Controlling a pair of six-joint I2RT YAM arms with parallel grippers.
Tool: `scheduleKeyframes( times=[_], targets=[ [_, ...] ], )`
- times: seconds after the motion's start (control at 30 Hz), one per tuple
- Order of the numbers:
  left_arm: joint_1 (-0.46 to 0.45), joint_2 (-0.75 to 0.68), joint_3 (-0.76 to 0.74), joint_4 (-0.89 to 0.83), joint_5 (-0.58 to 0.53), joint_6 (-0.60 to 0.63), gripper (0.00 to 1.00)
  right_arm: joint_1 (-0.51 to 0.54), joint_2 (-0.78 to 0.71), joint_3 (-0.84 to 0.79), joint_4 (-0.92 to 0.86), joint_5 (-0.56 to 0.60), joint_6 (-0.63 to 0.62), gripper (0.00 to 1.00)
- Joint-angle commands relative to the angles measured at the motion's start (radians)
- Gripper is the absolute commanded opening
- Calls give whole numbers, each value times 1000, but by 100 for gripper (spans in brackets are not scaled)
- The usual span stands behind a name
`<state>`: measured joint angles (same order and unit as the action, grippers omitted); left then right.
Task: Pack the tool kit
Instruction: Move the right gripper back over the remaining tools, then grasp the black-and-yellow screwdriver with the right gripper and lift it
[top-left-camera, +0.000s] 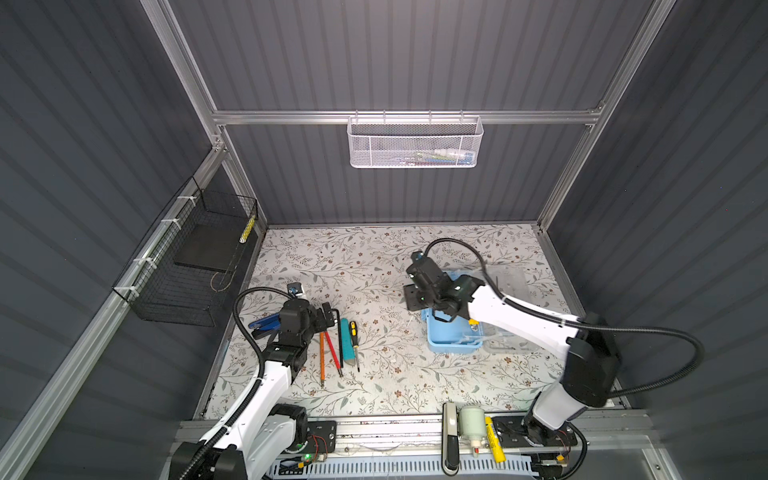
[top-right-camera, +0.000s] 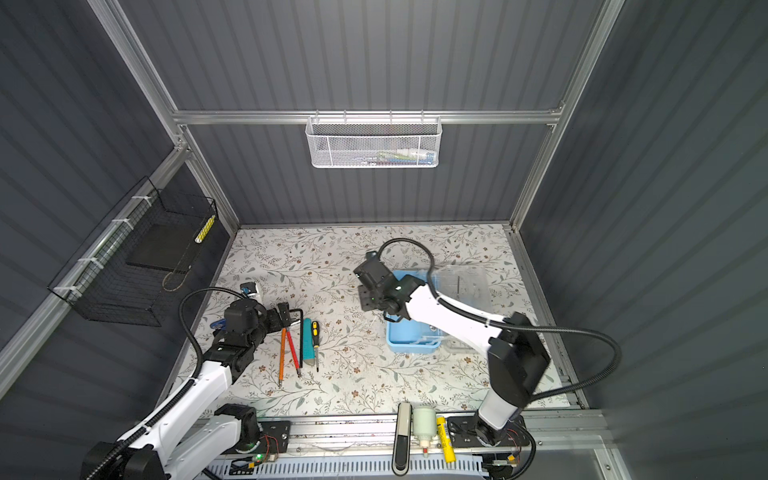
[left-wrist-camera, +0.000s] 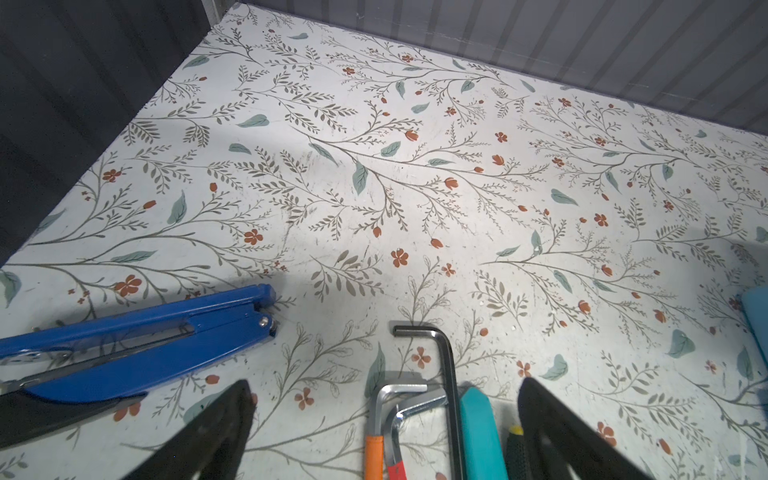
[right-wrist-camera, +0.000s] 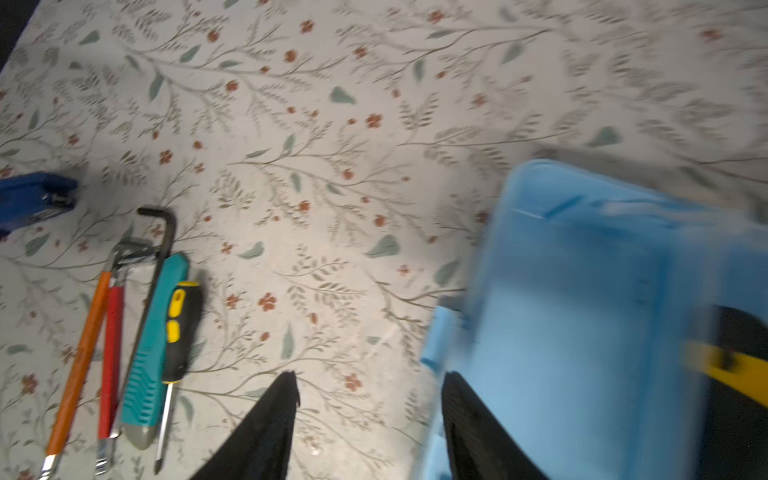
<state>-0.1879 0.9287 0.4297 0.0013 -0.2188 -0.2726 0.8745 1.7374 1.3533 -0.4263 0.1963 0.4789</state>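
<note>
- Floral paper covers the desk (top-left-camera: 332, 257) inside a grey-walled booth. The right wrist view of it is smeared, so fine detail there is lost.
- The tool kit (top-left-camera: 451, 338) lies open on the right half of the desk, its see-through lid (top-left-camera: 513, 281) folded out flat on the side away from the loose tools.
- My right arm crosses over the kit in both top views and hides most of its inside.
- A yellow and black thing (right-wrist-camera: 727, 365) shows inside the kit, cut off at the frame edge and too blurred for me to name.
- My right tool (right-wrist-camera: 365, 415) hangs at the kit's side nearest the loose tools, jaws apart with nothing between them. One finger is over bare desk, the other over the kit's wall.
- My left tool (left-wrist-camera: 386, 419) stands wide open just above the bent ends of the hex keys (left-wrist-camera: 401, 390), gripping nothing.
- Beside the hex keys lie a teal knife (left-wrist-camera: 482, 440) and a screwdriver (right-wrist-camera: 180, 328), all in one row. In the left wrist view a finger covers nearly all of the screwdriver's handle.
- A blue stapler lies apart from that row, and my left arm hides much of it in the top views.
- A white mesh basket (top-left-camera: 415, 141) hangs on the back rail. I cannot make out its contents through the mesh.
- A black wire basket (top-left-camera: 191, 266) on the left wall holds a dark flat slab.
</note>
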Motion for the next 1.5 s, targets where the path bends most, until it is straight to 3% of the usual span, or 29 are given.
scheduleKeyframes(
  times=[0.0, 0.27, 0.5, 1.07, 1.47],
  targets=[
    [4, -26, -17, 3, -22, -2, 99, 62, 168, 75, 139, -167, 11, 58],
    [4, -48, -25, -7, -64, -24, 99, 122, 393, 246, 182, -276, 11, 58],
    [4, -44, -22, -9, -65, -25, 99, 130, 521, 412, 55, -297, -36, 55],
    [5, -28, -16, -6, -53, -17, 99, 150, 558, 464, -108, -276, -94, 54],
    [4, -31, -17, -3, -45, -13, 99, 157, 642, 590, -190, -301, -107, 52]
  ],
)
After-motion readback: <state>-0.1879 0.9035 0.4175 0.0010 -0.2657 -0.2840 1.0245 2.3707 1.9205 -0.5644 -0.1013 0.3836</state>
